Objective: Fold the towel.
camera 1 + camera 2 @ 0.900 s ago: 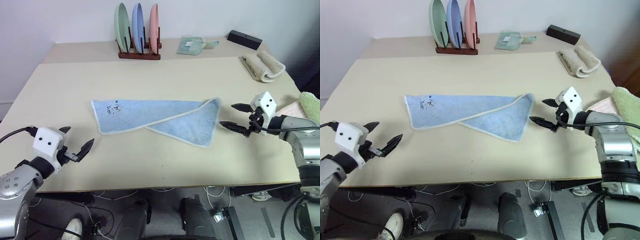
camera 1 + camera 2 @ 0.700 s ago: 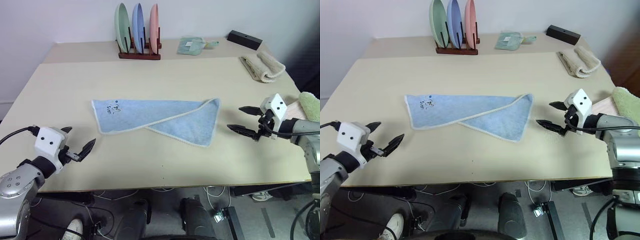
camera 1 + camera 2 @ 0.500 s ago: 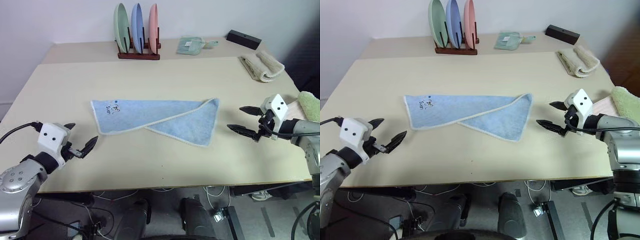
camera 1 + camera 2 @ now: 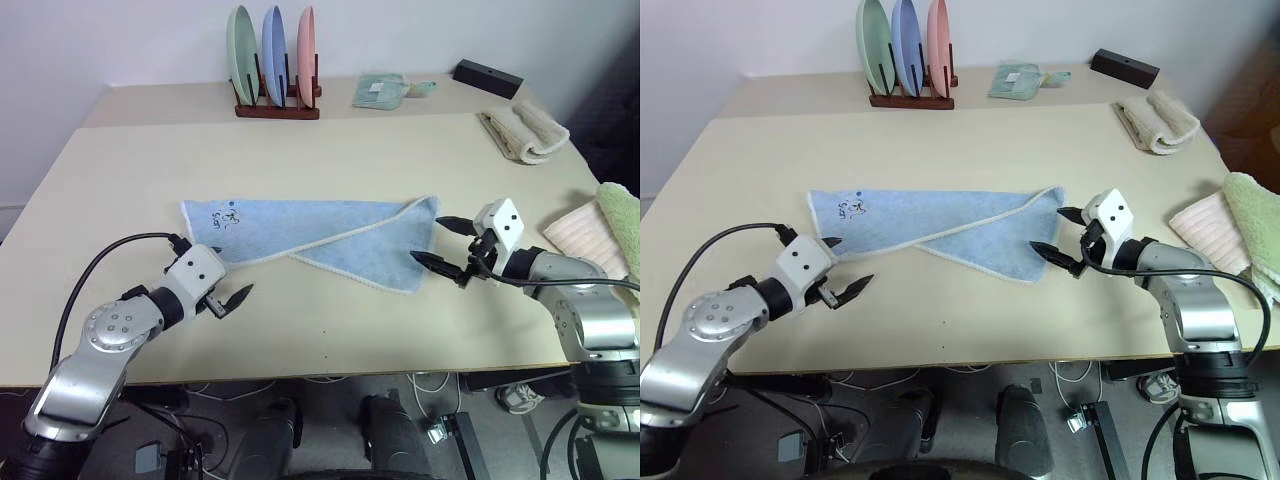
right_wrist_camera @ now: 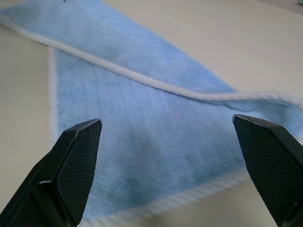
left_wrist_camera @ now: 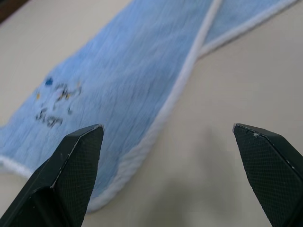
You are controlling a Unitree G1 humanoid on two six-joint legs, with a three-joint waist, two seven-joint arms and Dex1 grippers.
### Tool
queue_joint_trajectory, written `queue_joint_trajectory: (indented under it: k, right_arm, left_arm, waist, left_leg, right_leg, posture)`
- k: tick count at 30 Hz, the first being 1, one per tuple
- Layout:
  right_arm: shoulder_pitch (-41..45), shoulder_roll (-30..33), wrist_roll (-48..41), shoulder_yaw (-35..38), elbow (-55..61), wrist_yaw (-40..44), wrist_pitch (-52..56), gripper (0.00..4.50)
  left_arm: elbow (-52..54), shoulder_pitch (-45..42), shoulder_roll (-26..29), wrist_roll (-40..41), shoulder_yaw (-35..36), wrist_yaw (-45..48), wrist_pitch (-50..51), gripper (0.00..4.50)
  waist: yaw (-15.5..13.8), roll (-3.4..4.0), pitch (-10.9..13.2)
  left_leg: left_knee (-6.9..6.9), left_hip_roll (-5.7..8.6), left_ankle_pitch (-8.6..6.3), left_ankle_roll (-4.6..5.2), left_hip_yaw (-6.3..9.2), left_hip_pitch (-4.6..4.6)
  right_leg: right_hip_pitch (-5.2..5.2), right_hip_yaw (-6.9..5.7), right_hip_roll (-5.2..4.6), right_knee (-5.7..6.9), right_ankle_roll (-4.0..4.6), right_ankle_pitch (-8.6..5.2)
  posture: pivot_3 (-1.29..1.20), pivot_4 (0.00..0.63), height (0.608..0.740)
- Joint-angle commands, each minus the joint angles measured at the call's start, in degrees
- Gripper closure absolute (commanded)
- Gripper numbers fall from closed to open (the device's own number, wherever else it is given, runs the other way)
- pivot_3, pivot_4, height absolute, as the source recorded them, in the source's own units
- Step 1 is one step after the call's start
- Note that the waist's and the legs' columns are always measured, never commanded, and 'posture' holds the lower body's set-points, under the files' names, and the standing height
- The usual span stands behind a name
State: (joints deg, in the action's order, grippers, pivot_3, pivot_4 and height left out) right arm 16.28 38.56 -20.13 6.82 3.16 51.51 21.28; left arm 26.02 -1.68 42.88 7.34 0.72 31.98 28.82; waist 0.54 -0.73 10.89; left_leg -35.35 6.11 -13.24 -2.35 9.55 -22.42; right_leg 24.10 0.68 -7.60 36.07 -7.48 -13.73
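Towel [image 4: 300,236], light blue with a pale hem, lies near the middle of the beige surface [image 4: 400,160], which is the biggest thing here. One loose diagonal fold is already in it: the right end is turned over so its hem crosses the lower layer, while the corner with the small dark printed mark stays flat and uncovered. Judging by that skewed overlap, the folding looks barely begun; squaring the edges and at least one proper fold seem left to do.

Beyond the towel stands one wooden rack [image 4: 278,106] with three plates [image 4: 275,42], green, blue and pink. To the far right of the towel are one mint-green dustpan [image 4: 381,91], one black box [image 4: 489,78] and one beige rolled towel [image 4: 525,132]; two more cloths sit at the right edge, pink [image 4: 580,232] and green [image 4: 622,212].

Two grippers flank the towel. Left gripper [image 4: 222,286], just off the marked corner, has its fingers spread wide on nothing; right gripper [image 4: 442,243], at the folded end, likewise stands apart and empty.
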Motion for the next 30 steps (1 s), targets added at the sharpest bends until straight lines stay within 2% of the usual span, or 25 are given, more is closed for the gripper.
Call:
queue_joint_trajectory:
  k: [1, 9, 17, 20, 27, 30]
  right_arm:
    - [-1.1, -0.5, -0.8, 0.8, 3.0, -1.3, 0.2, 0.0]
    - [0.0, -2.0, -0.9, 0.1, 5.1, -4.7, 1.8, 0.0]
    - [-0.5, -2.2, -1.1, -0.2, 6.1, -5.8, 2.0, 0.0]
    - [-0.3, -2.1, -1.0, -0.2, 5.9, -5.8, 1.6, 0.0]
    - [1.9, 0.1, 1.9, -1.0, 3.7, -5.2, -0.8, 0.0]
    - [5.0, 1.5, 5.2, -2.7, 0.4, -4.7, -3.0, 0.0]
  left_arm:
    - [-2.7, -1.0, 1.9, -3.1, -0.2, 0.8, -2.5, 0.03]
    - [-16.7, -3.2, 4.6, -6.7, 0.1, 3.2, -10.7, 0.03]
    - [-30.7, -12.1, 0.1, -8.8, -3.4, 2.5, -17.9, 0.03]
    - [-32.1, -13.6, -0.7, -9.3, -3.7, 2.9, -19.6, 0.87]
    - [-28.5, -10.9, 0.4, -8.6, -1.8, 3.8, -20.0, 4.37]
    - [-26.6, -9.5, 1.1, -8.5, -0.8, 3.8, -19.5, 4.44]
  waist:
    - [0.0, -0.01, 0.0]
    - [0.1, 0.01, 0.0]
    - [0.0, 0.11, -0.1]
    - [0.0, 0.12, -0.1]
    - [0.5, 0.12, -0.1]
    - [0.5, 0.12, -0.1]
  left_leg:
    - [0.0, 0.0, 0.0, 0.0, 0.0, 0.0]
    - [0.03, -0.01, 0.0, 0.0, -0.02, 0.02]
    - [0.0, 0.0, 0.02, -0.02, -0.01, 0.06]
    - [-0.03, 0.01, 0.03, -0.03, 0.0, 0.07]
    - [-0.02, 0.01, 0.02, -0.03, -0.01, 0.06]
    - [-0.01, 0.0, 0.02, -0.03, -0.05, 0.06]
  right_leg:
    - [0.0, 0.0, 0.0, 0.0, 0.0, 0.0]
    - [0.04, 0.02, 0.0, 0.02, -0.01, 0.01]
    - [0.01, 0.01, 0.01, 0.08, -0.15, 0.1]
    - [-0.01, 0.01, 0.01, 0.08, -0.17, 0.11]
    - [0.04, 0.06, 0.02, 0.09, -0.18, 0.12]
    - [0.06, 0.08, 0.02, 0.09, -0.18, 0.13]
  posture:
    - [0.0, 0.15, 0.737]
    - [0.0, 0.15, 0.737]
    - [0.0, 0.15, 0.737]
    - [0.0, 0.15, 0.737]
    - [0.0, 0.15, 0.737]
    - [0.0, 0.15, 0.737]
